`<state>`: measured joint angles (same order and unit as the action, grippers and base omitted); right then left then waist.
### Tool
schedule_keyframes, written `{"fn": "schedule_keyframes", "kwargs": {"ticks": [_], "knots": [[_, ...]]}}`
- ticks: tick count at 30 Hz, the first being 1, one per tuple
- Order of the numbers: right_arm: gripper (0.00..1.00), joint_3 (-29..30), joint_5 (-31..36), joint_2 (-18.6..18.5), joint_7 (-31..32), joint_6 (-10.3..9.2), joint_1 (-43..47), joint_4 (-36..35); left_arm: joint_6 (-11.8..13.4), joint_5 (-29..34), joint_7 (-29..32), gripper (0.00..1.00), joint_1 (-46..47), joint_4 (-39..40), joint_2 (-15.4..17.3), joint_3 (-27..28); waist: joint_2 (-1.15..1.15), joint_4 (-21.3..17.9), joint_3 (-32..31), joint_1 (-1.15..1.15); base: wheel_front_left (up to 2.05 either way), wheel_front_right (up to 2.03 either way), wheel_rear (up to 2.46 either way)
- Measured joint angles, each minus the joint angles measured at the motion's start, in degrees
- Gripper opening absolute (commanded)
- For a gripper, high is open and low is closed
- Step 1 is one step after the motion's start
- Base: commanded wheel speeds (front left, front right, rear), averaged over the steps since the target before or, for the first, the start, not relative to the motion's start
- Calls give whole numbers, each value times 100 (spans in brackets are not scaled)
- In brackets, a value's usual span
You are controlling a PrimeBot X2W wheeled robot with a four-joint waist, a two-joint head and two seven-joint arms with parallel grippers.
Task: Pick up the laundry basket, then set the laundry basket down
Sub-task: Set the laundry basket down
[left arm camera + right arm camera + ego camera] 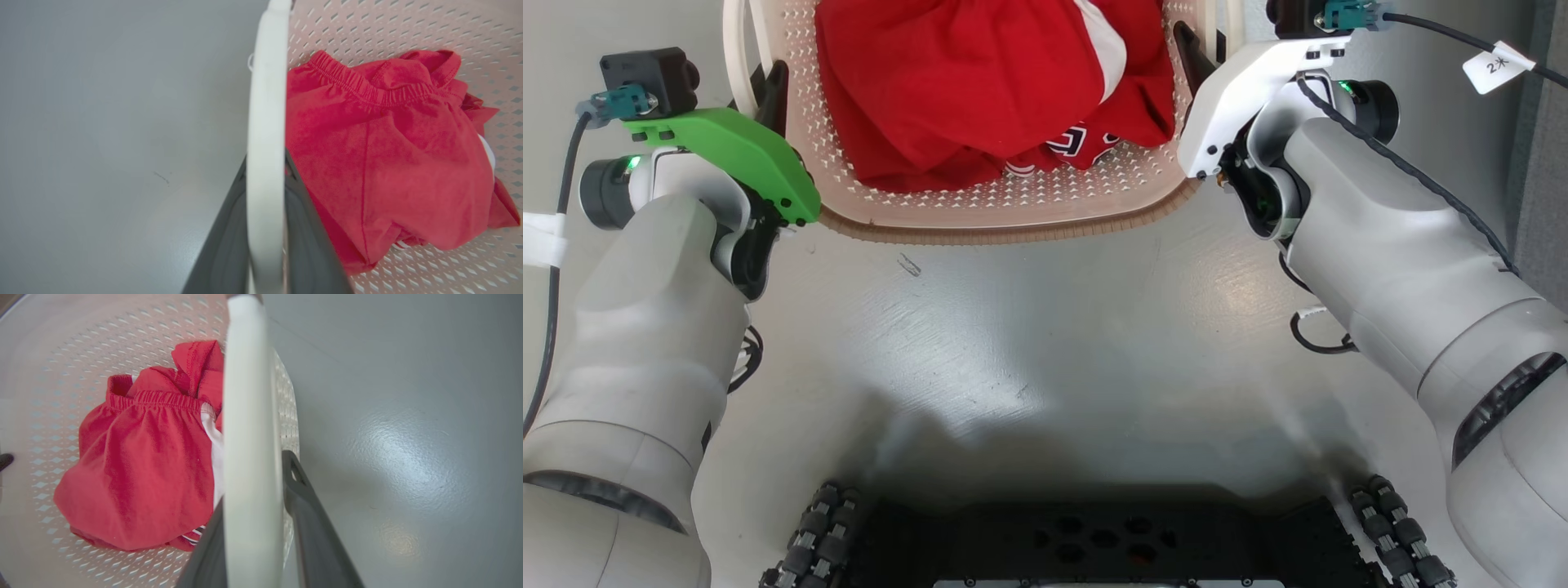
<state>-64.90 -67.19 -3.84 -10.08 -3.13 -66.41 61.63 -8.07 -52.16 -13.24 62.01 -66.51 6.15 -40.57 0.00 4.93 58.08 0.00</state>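
The glossy grey floor (1045, 343) takes up most of the head view; at the top of that view, straight ahead of the robot's black wheeled base (1094, 543), is the small cream-white perforated plastic laundry basket (1013, 204) with its brown woven-look rim (1013, 235); whether its bottom rests on the floor or hangs clear of it I cannot tell. Inside lies a bundle of soft red knit clothing (980, 82) with an elastic waistband and a white stripe; it sits towards the near wall, so the load looks light and a little off-centre. The thin shell is likely to be stiff enough to carry, though it may flex and tip if one side rises ahead of the other; the smooth plastic could slide in a loose grip. The two white hoop handles are the sensible places to hold it; the left handle (265, 122) runs between the dark fingers of the left end effector (768, 98), which are drawn in against both of its faces; the right handle (249, 416) sits loosely between the opening fingers of the right end effector (1192, 53), one finger inside the basket and one outside.
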Motion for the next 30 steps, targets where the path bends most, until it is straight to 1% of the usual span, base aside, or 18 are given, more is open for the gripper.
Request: {"fn": "schedule_keyframes", "kwargs": {"ticks": [1, 2, 3, 22, 30], "knots": [[73, -2, -5, -1, -5, 0, -1, 1, 0, 0, 0, 16, 1, 0, -1, -4, 0, -1, 2, 0, 0, 0, 0], [100, -2, -10, -2, -5, 1, -5, 1, 1, 0, 0, 65, 1, -2, 0, -8, 0, -3, 4, 0, 0, 0, 0], [100, -3, -34, -2, -5, 1, -6, 1, 2, 0, -1, 100, 1, -7, 0, -8, 0, -4, 5, 0, 0, 0, 0], [100, -49, -168, -1, -101, -45, -6, 11, 2, -10, -49, 100, 35, -31, 18, -42, 0, -2, -49, 0, 0, 0, 0], [100, -81, -247, -1, -151, -43, -3, 10, 2, -13, -52, 100, 27, -55, 20, -67, 0, -10, -216, 0, 0, 0, 0]]}}
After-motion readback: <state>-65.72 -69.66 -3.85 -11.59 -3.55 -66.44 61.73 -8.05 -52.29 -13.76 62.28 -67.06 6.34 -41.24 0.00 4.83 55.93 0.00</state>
